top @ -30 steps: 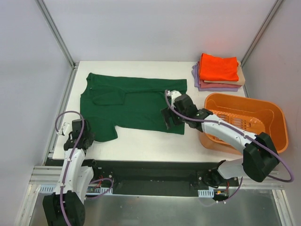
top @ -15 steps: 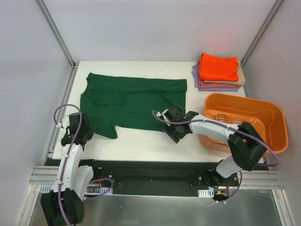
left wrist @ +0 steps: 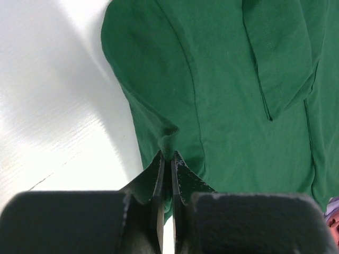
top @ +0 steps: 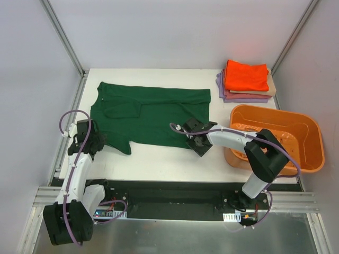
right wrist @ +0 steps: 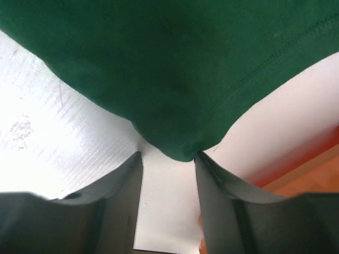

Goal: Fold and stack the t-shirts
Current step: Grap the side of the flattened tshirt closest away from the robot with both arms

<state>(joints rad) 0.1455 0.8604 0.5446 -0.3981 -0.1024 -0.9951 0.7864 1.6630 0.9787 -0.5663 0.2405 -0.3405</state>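
Note:
The dark green t-shirt [top: 153, 114] lies spread flat on the white table [top: 159, 159], collar to the left. My left gripper [top: 97, 142] is shut on a small pinch of its near left edge [left wrist: 168, 144], below the sleeve. My right gripper [top: 197, 143] sits low at the shirt's near right corner. Its jaws stand apart, and the corner of green cloth [right wrist: 180, 148] reaches the gap between the fingertips [right wrist: 133, 161] without being pinched. Folded t-shirts are stacked at the back right: orange [top: 245, 75] on top, then tan [top: 271, 87] and lavender [top: 238, 98].
An orange plastic basket [top: 312, 143] stands at the right edge, just beyond my right forearm. Grey walls and metal posts close in the table on three sides. Bare white table runs along the near edge between the arms.
My right gripper came off the shirt's right side, dropped to its near right corner, and its jaws narrowed. My left gripper shifted slightly back, still holding cloth.

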